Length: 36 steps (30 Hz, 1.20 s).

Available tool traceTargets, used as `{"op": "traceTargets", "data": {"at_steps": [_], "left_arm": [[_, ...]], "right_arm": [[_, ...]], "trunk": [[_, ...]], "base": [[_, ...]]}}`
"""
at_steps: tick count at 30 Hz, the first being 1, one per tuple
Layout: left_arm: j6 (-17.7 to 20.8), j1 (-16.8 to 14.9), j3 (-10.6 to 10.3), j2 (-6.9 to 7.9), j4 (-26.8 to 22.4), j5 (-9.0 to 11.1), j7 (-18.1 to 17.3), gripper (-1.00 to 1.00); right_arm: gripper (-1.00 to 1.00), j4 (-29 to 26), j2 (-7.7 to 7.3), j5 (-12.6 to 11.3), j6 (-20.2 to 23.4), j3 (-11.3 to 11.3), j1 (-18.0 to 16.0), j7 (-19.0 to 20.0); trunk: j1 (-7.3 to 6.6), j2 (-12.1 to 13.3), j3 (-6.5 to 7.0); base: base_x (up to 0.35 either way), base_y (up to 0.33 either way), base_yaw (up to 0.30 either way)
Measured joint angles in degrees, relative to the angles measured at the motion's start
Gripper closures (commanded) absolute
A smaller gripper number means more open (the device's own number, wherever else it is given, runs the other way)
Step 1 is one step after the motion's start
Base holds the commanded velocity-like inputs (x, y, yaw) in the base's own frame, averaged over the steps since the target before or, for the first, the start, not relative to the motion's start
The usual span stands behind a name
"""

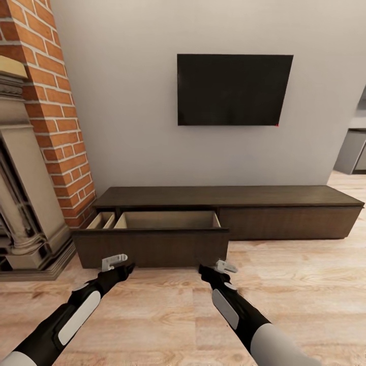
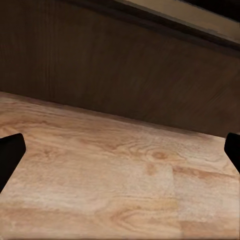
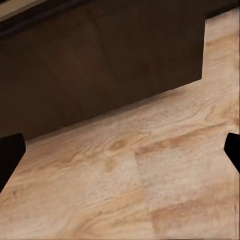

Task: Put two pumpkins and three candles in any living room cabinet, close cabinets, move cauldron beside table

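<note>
Standing against the wall beneath the television (image 1: 234,89), the cabinet (image 1: 284,195) runs lengthwise along that wall, and its left-hand drawer (image 1: 150,247) is pulled out toward the robot, exposing pale, apparently vacant compartments. No pumpkin, candle or cauldron is visible. The drawer front faces both arms squarely: the left gripper (image 1: 114,262) sits just in front of the front's left portion, the right gripper (image 1: 224,266) just in front of its right corner, both low near the wooden floor (image 1: 284,284). Each wrist view shows dark fingertips (image 2: 10,152) at opposite picture edges with only floor and drawer front between them, so both sets of fingers (image 3: 10,150) are spread wide and hold nothing. Judged from this layout, the drawer's long axis lies across the line of reach, and closing it would call for a straight push toward the wall; both arms are about equally near, the left better centred on the panel. The brick fireplace (image 1: 61,127) stands beside the cabinet's left end.
</note>
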Motion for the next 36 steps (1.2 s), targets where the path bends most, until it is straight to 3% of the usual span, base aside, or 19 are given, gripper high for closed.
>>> {"op": "traceTargets", "data": {"at_steps": [6, 15, 19, 23, 28, 36], "left_arm": [[-4.36, 0.05, -1.39, 0.07, 1.41, -0.81, 0.10, -1.00], [-8.51, 0.14, -2.95, 0.12, 1.70, -3.11, 0.64, -1.00], [-9.69, 0.18, -3.21, 0.04, 1.74, -3.22, 1.01, -1.00], [-12.15, 0.82, -3.95, 0.14, 1.77, -3.31, 1.02, -1.00], [-14.96, 1.89, -4.10, 0.32, 1.74, -3.53, 0.73, -1.00], [-15.52, 2.47, -4.10, 0.66, 1.70, -3.60, 0.38, -1.00]], "right_arm": [[-1.00, 7.94, 0.29, 0.51, -7.62, 0.02, 0.03, -0.01], [-1.00, 8.82, 0.37, 0.68, -8.86, 0.18, 0.02, -0.02], [-1.00, 9.12, 0.21, 4.36, -14.25, 3.31, 0.03, -0.44], [-1.00, 9.86, -0.02, 6.45, -18.58, 4.42, 0.03, -0.74], [-1.00, 10.09, -0.13, 6.86, -19.57, 4.63, 0.03, -0.69], [-1.00, 10.05, -0.09, 6.42, -19.49, 4.70, 0.03, -0.31]], "trunk": [[0.15, -0.08, -1.33], [0.38, -0.21, -3.33], [0.49, -0.26, -4.21], [0.59, -0.31, -5.10], [0.72, -0.38, -6.21], [0.93, -0.49, -7.98]], "base": [[0.000, 0.000, 0.000], [0.000, 0.000, 0.000], [0.000, 0.000, 0.000], [0.000, 0.000, 0.000], [0.000, 0.000, 0.000], [0.000, 0.000, 0.000]]}}
